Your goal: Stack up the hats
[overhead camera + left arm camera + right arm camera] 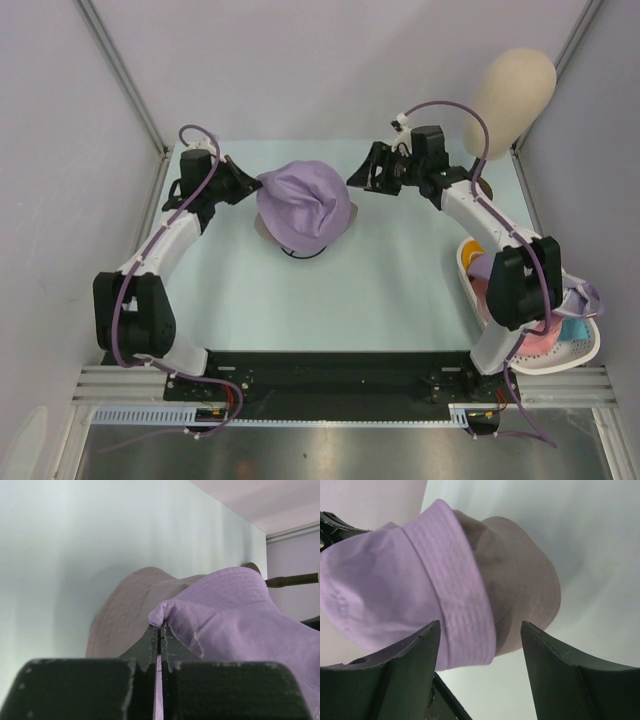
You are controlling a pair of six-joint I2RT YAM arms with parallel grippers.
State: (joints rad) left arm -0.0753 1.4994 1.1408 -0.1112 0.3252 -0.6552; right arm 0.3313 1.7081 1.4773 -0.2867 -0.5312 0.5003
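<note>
Robotics lab test cell, not a home or shop: pale green table (400, 300) boxed in w/ plain white panels (300, 60) on alu. frame posts (125, 80). Left arm (165, 245) & right arm (490, 225) are bolted to a black base plate (330, 365) at the near edge. Beige mannequin head (515, 90) stands at the back as a prop.

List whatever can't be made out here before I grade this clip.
- Top view: basket contents, largely hidden by the right arm; hat count unclear.
- Top view: the support under the lavender hat, covered by it.
- Left wrist view: the duller hat, partly behind the lavender hat and left pincer; colour uncertain.
</note>
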